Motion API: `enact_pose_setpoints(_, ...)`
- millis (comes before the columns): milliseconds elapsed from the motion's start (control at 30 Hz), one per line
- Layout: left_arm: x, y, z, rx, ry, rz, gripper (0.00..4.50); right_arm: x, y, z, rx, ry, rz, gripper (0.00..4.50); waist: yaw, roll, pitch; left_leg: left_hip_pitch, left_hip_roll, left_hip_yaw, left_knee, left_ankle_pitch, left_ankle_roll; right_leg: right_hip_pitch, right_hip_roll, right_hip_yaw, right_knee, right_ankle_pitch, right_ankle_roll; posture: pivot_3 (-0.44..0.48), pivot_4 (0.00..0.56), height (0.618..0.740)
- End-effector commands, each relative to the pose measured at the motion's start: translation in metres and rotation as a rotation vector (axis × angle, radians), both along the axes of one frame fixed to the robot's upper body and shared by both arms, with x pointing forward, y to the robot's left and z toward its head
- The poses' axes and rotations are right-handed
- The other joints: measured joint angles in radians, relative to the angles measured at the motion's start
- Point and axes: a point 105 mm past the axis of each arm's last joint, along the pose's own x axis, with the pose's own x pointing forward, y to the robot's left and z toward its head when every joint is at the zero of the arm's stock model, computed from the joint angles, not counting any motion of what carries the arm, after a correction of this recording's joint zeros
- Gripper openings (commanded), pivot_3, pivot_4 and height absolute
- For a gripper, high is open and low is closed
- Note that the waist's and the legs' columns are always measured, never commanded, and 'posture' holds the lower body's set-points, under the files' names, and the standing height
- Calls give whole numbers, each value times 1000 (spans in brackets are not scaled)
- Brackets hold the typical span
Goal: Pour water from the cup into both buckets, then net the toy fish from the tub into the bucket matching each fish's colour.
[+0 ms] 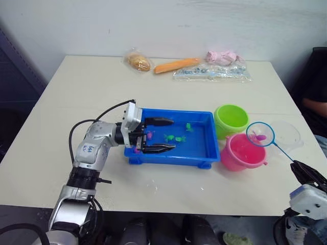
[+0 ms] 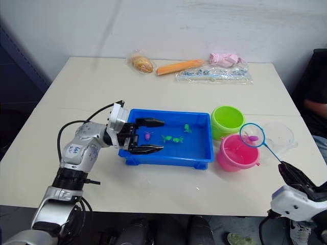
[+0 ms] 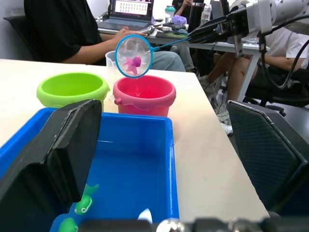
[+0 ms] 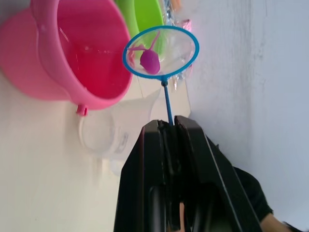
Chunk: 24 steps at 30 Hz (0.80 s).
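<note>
the shallow bright blue plastic tub (image 1: 202,153) sits at frame centre, the left gripper (image 1: 158,135) spread wide across its left end, holding nothing. right of it stand the lime green pail (image 1: 231,120) and the pink pail (image 1: 244,153). at lower right the right gripper (image 4: 170,126) is clamped on a blue-rimmed net (image 1: 260,134) that holds a tiny magenta fish (image 1: 261,137) over the pink pail's far edge.

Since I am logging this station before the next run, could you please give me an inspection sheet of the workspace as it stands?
Surface: pale table, a few water drops near the front edge.
Job's things: blue tub with green and pink toy fish; green bucket and pink bucket side by side; clear cup beside them; net holding a pink fish above the pink bucket.
Clutter: wrapped bun, orange carrot-like toy, pink item and plastic bag at the far edge.
Grippers: left gripper open over the tub's end; right gripper shut on the net handle.
Cables: black cable looping along the left arm.
Surroundings: white wall; seated people nearby.
</note>
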Motion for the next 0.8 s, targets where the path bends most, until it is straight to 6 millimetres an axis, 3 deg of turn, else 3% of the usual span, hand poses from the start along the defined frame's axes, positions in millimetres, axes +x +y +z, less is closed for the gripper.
enact_pose_setpoints(33, -5, -3, 9, -14, -55, -7, 4452, 1, 2, -6, -60, -48, 28, 0, 0, 0, 0, 0, 0, 0, 0, 0, 0, 0, 0, 0, 0, 0, 0, 0, 150, 740)
enact_pose_setpoints(300, -4, 0, 9, -10, -53, 4, 4452, 1, 0, -8, -179, -115, 17, 0, -1, 0, 0, 1, 1, 0, 0, 0, 0, 0, 0, 1, 0, 0, -1, 0, 150, 740)
enact_pose_setpoints(467, -5, 1, 9, -7, -52, 3, 4452, -2, 2, -20, -207, -74, 29, 0, -1, 0, 0, 1, 1, 0, 0, 0, 0, 0, 0, 1, 0, -1, -1, 0, 150, 740)
enact_pose_setpoints(533, -7, -1, 8, -3, -48, -7, 4452, 0, 8, -18, -196, -97, 41, 0, -3, 0, 0, 1, 1, 0, 0, 0, 0, 0, 0, 1, 0, -1, -1, 0, 150, 740)
enact_pose_setpoints(633, -8, -1, 8, -3, -43, -8, 4452, 0, -6, -13, -190, -127, -36, 0, -6, 0, 0, 1, 1, 0, 0, 0, 0, 0, 0, 1, 0, -1, -1, 0, 150, 740)
enact_pose_setpoints(800, -8, -1, 8, -3, -40, -3, 4452, -6, -5, -17, -131, -115, -62, 0, -3, 0, 0, 1, 1, 0, 0, 0, 0, 0, 0, 0, 0, -1, -2, 0, 150, 740)
